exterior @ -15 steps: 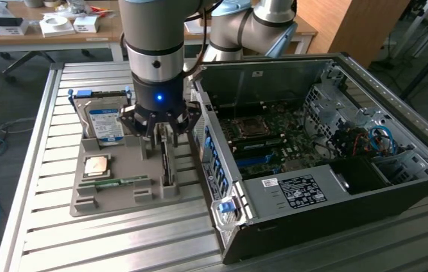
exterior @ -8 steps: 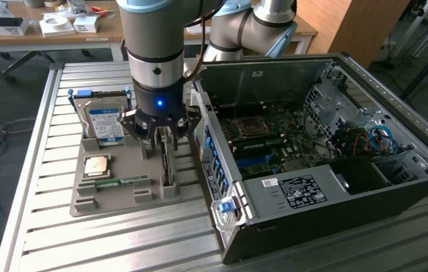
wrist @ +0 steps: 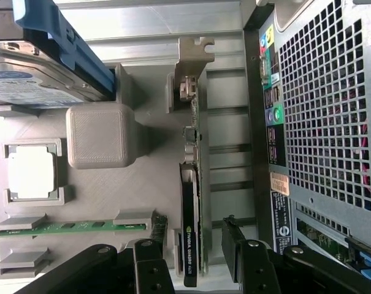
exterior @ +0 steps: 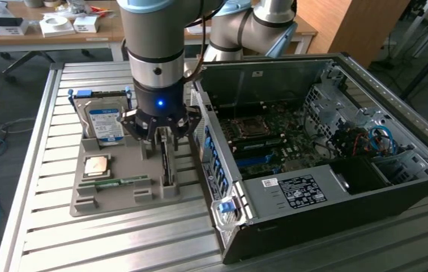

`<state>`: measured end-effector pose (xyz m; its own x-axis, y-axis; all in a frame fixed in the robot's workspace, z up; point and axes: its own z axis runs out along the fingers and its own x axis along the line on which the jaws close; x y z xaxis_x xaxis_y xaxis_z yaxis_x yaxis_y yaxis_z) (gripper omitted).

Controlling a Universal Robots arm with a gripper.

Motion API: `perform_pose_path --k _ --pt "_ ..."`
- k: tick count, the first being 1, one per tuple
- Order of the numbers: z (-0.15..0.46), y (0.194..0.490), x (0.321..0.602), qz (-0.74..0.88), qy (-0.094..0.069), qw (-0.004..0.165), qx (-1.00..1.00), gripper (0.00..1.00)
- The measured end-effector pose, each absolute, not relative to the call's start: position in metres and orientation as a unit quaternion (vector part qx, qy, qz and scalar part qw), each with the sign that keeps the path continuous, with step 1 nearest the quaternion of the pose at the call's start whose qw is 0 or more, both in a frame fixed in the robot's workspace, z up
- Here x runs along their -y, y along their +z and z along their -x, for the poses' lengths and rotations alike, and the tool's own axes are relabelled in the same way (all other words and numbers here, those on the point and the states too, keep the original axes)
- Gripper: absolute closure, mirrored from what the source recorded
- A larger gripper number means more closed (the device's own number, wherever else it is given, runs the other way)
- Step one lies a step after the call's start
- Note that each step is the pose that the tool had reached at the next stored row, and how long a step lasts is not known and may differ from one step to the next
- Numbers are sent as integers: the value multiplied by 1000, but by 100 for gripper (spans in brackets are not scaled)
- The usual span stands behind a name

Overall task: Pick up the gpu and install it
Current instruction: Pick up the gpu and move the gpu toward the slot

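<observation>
The arm (exterior: 157, 56) hangs straight down over a grey tray (exterior: 116, 170) on the slatted metal bench (exterior: 55, 238). Its jaws are spread, one finger (wrist: 151, 263) on each side of the graphics card (exterior: 168, 170) (wrist: 194, 202). In the wrist view there is a clear gap between the card and each finger, so nothing is pinched.

The card stands on its long edge in a slot along the side of the tray nearest the computer case (exterior: 365, 187). Its upper edge is free. Its pale metal bracket (wrist: 194, 55) is at the end of the tray where the hard drive sits.

On the card's inner side there is bare tray floor, then a square grey block (wrist: 102, 135). On its outer side a narrow strip of bench separates the tray's edge from the case's back panel (wrist: 320, 122), with its ports and grille. That side is the tighter one.

The hard drive (exterior: 107, 122) stands upright at the far end of the tray. A processor chip (exterior: 97, 165) lies flat in its pocket. Just in front of it, a green memory stick (exterior: 116, 182) sits in its slot.

The case lies on its side with the cover off and the circuit board (exterior: 274, 136) facing up. The space above the board is open, framed by the case's raised walls.
</observation>
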<state>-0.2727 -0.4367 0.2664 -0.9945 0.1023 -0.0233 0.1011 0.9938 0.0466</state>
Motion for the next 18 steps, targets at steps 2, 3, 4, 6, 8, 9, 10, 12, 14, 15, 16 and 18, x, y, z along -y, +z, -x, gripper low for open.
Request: perform_pose_path --k 2,3,4,6,8,9,10,12,14,15,16,18 --pt "272 267 437 -51 23 13 -998 51" --pt "272 267 437 -51 23 13 -998 51" --pt "272 267 437 -51 23 13 -998 51" --pt "272 266 437 -51 23 13 -998 51" --pt "272 265 437 -51 23 13 -998 51" --pt "272 264 437 -51 23 13 -998 51" --pt "272 263 437 -51 23 13 -998 51" --pt "272 260 437 -51 23 13 -998 51" --pt "272 258 437 -51 23 13 -998 51" --pt "272 257 437 -51 23 13 -998 51" --pt "272 256 437 -51 23 13 -998 51" --pt "272 255 437 -51 23 13 -998 51"
